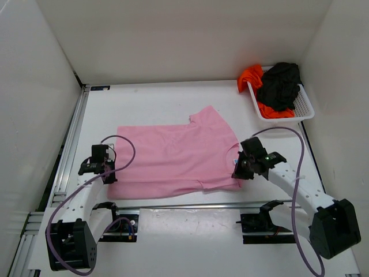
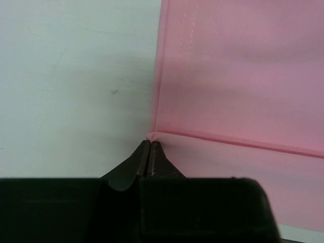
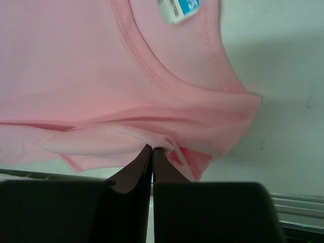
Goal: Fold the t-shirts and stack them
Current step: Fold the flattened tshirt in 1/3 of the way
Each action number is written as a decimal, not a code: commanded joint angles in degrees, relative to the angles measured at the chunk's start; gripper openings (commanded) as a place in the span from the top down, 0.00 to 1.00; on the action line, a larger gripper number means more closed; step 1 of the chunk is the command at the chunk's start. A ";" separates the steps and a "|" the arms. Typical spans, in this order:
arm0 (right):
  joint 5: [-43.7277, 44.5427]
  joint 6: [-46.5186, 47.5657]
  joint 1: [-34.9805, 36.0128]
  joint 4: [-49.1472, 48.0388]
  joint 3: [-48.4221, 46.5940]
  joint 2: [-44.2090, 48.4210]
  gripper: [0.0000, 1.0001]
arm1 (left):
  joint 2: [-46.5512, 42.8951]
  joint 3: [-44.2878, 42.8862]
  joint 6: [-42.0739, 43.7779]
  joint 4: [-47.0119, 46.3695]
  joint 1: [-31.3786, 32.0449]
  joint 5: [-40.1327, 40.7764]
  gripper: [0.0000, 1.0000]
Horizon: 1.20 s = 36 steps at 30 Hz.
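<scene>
Pink t-shirt (image 1: 173,158): spread flat on the table (image 1: 161,98), left of the basket (image 1: 307,113) and nearer the arm bases than it.
Long axis: crosswise, hem at the end far from the basket, collar (image 3: 167,83) at the end toward it; one sleeve pointing to the far wall.
Near edge: seemingly doubled over already, a crease showing in the left wrist view.
Left gripper (image 1: 111,172): pinched tight on the hem-end near corner, a small pucker of pink cloth at the tips (image 2: 150,144); farthest of all from the basket.
Right gripper (image 1: 237,172): clamped on a bunched fold below the collar (image 3: 152,149), blue-and-white label (image 3: 178,7) just beyond; the nearer of the two to the basket.
Key relation: cloth lying away from both sets of fingers, toward the far wall, the axis running from one grip to the other; each arm at its own end.
Likely next move: both ends lifted level and carried over toward the far edge, by this reading.
Black t-shirt (image 1: 281,83): heaped in the basket.
Orange-red t-shirt (image 1: 249,75): under the black one, spilling over the basket's left rim.
Progress: first shirt mid-fold, none stacked.
</scene>
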<state>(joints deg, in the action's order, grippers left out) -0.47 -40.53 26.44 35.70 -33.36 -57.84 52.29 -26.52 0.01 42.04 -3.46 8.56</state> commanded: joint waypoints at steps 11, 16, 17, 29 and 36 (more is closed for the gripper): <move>6.53 10.47 -2.09 -4.94 -14.35 -17.73 1.00 | 3.34 -4.33 -0.01 -6.44 -3.13 0.14 0.90; 6.53 14.60 -2.62 -4.94 -19.19 -24.32 1.00 | 6.24 -4.94 -0.01 -7.50 -3.13 -1.35 0.90; 6.53 14.61 -3.14 -4.94 -20.67 -26.16 1.00 | 7.63 -4.94 -0.01 -7.50 -3.13 -1.96 0.90; 6.09 17.33 -4.73 -4.94 -26.66 -35.50 1.00 | 12.04 -6.17 -0.01 -9.79 -3.13 -1.44 0.90; 6.89 16.28 -5.25 -4.94 -30.96 -36.10 1.00 | 11.52 -6.17 -0.01 -10.84 -3.13 0.32 0.90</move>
<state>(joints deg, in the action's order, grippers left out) 4.19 -24.86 21.89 31.33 -60.10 -93.84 64.51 -30.87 -0.03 33.32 -6.22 6.68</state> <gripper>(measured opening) 0.003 0.118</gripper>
